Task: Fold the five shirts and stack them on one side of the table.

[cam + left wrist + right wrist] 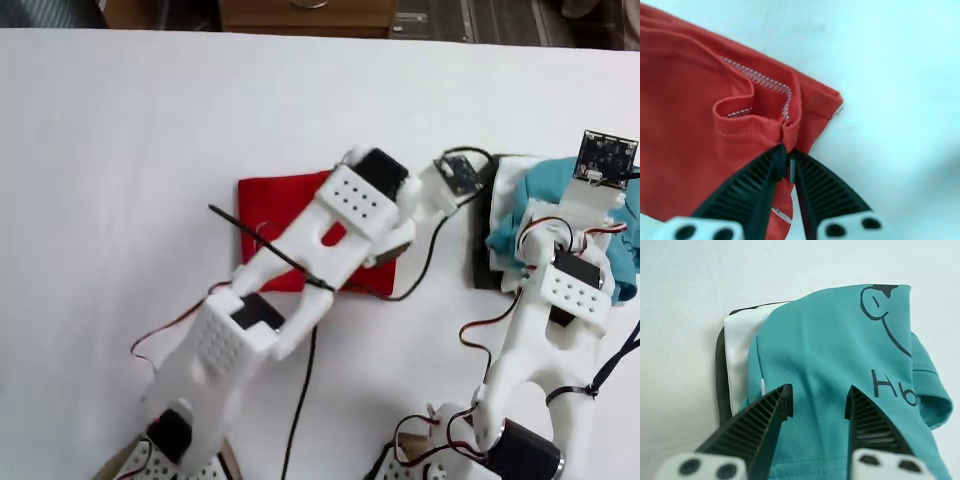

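Dark lettering and a line drawing stand on the teal shirt (835, 365); word cut off.

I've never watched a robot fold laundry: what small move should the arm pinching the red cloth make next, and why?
The left gripper is shut on the hem of the folded red fabric shirt, which lies apart from the teal mesh shirt. Probably lift and drag the red one toward the teal.

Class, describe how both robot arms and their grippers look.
The left arm and right arm are white plastic with perforated panels, black motors and red, white and black cables. The left gripper and right gripper are black and ribbed.
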